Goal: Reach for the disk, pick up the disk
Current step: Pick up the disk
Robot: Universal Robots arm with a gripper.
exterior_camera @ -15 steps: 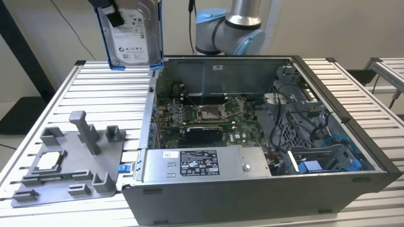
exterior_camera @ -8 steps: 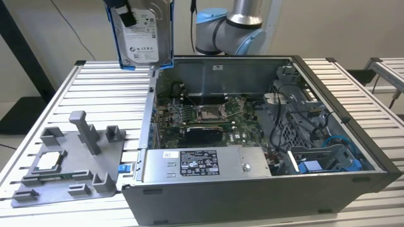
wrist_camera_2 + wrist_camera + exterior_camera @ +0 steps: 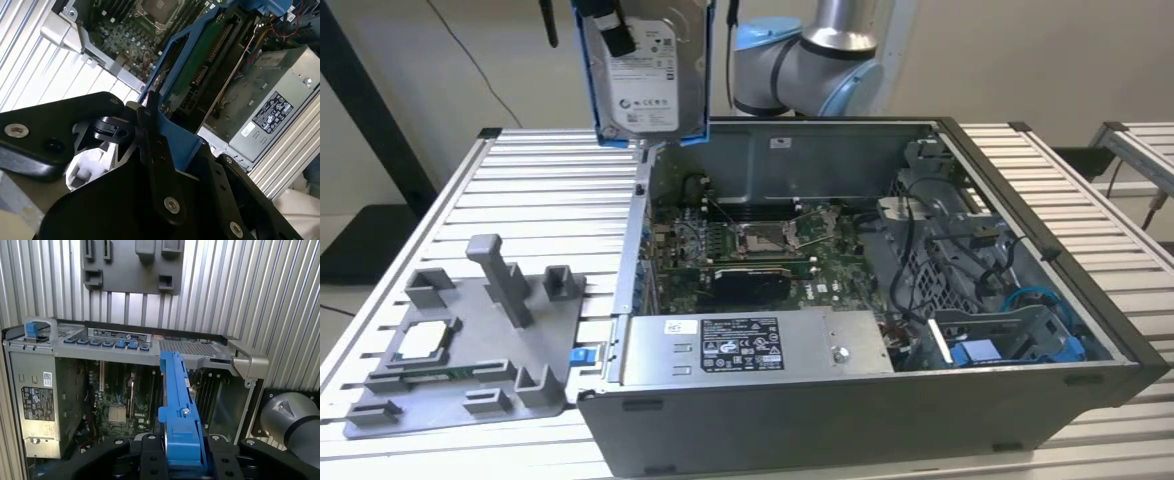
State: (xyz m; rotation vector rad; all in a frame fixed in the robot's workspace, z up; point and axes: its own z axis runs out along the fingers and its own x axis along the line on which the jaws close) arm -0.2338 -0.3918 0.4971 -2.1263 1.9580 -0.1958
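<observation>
Slatted metal table is covered partly by an open case; the disk is held upright above it, upper left of the exterior view, clamped by the gripper.

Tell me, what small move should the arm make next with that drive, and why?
Probably a slight lift with the gripper kept shut. The disk already hangs upright in the air just above a far corner of the open computer case, so it looks picked up; extra height would keep it off the case's rim.
</observation>
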